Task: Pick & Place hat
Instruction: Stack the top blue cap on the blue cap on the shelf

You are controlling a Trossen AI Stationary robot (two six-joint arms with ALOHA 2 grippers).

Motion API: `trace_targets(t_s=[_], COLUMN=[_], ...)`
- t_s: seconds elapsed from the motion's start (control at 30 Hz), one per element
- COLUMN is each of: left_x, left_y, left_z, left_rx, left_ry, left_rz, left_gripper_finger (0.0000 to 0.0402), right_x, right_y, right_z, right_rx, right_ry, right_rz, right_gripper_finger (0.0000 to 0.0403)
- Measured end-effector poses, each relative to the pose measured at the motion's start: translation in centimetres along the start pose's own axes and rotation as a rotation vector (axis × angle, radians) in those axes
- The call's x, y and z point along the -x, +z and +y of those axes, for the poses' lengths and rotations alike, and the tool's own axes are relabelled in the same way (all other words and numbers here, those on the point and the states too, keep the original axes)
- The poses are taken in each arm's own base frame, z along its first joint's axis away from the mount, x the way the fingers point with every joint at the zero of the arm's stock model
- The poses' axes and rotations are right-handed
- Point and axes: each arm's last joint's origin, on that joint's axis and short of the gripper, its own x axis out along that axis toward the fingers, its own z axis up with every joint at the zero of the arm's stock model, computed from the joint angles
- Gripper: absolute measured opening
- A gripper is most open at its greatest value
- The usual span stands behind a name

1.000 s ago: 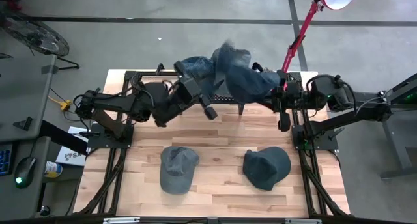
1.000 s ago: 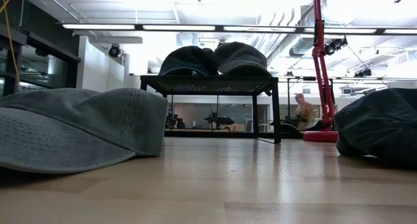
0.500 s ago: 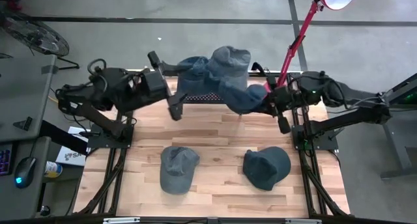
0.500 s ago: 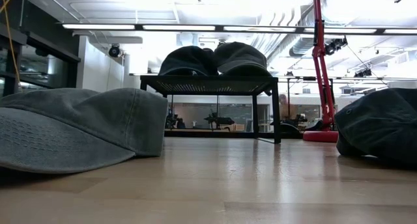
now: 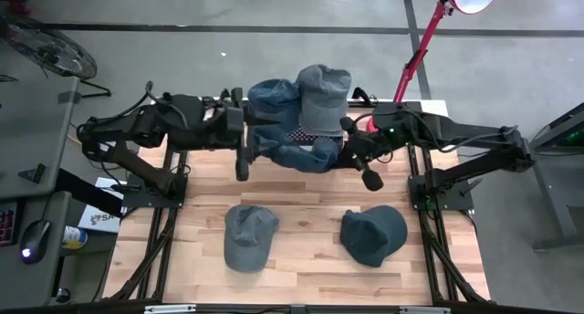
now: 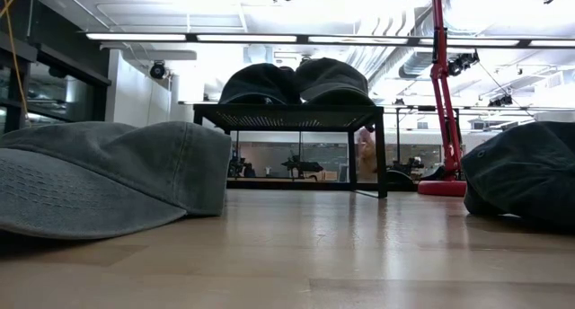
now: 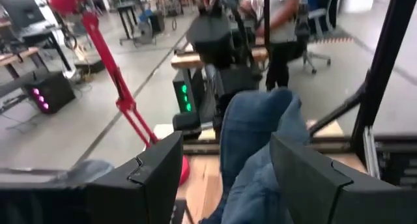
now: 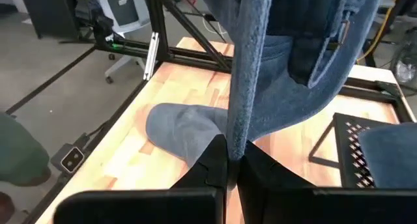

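A blue denim hat (image 5: 301, 154) hangs over the table's far middle, just in front of a black mesh rack (image 6: 287, 116). My right gripper (image 8: 233, 162) is shut on it. My left gripper (image 7: 225, 185) is open at the hat's left end (image 7: 251, 139), which shows between its two fingers. Two more hats (image 5: 274, 90) (image 5: 324, 81) rest crown-up on top of the rack. Two grey hats (image 5: 249, 236) (image 5: 372, 234) lie on the wood near the front. My right gripper pinches a thin edge of the hat's cloth (image 8: 236, 129) between its two shut fingers; one layer or several, I cannot tell. It comes from the table's right, slanting slightly down. The hat is clear of the table. My left gripper's open fingers may touch the hat; I cannot tell.
A red lamp arm (image 5: 420, 49) rises at the table's far right, its base (image 6: 440, 188) on the wood. The black frame rails (image 5: 169, 232) run along both sides. A person (image 6: 367, 152) moves in the room behind. Bare wood lies between rack and grey hats.
My left gripper has drawn back toward the table's left edge, off the hat's middle to its left end. My right gripper has come toward the table's left and down with the hat. The hat, earlier spread high beside the rack, now hangs lower in front of it.
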Motion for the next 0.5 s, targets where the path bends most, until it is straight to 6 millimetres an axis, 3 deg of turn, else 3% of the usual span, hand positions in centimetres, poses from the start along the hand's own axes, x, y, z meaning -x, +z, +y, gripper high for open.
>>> trace_targets(t_s=[0.2, 0.5], left_x=[-1.1, -0.8], left_y=[-1.4, -1.6], left_z=[-0.6, -0.8], left_rx=[-0.018, 0.017], left_ry=[-0.028, -0.131], left_rz=[0.113, 0.137], left_gripper_finger=[0.0224, 0.0224], right_x=[-0.8, -0.4], right_y=[-0.1, 0.0], right_z=[-0.3, -0.3], right_rx=[-0.003, 0.0], right_ry=[0.001, -0.007], right_rz=[0.009, -0.01], right_gripper_finger=[0.0005, 0.0005])
